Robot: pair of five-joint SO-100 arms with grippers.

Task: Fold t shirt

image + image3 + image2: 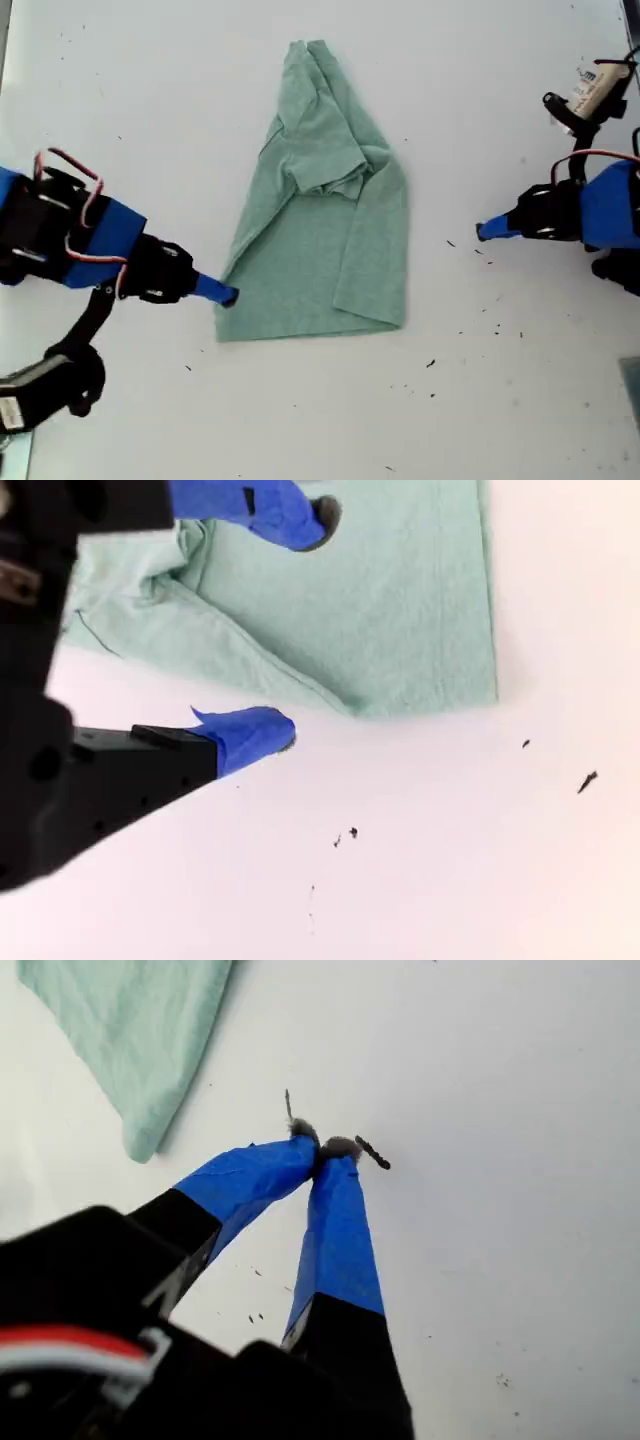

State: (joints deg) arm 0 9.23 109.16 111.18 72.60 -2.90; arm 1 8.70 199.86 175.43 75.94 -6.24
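Exterior view: t shirt lies part-folded on table.

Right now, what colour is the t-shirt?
The t shirt is plain pale sage green, clearest in the exterior view.

Bright, even light — soft shadows (slightly blurry).

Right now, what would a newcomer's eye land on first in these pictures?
The pale green t shirt, part-folded into a broad, tapered shape on the white table, dominates the middle of the exterior view. My second gripper, blue-taped and open, sits at the shirt's lower corner on the exterior view's left. My first gripper is shut on nothing over bare table at the exterior view's right.
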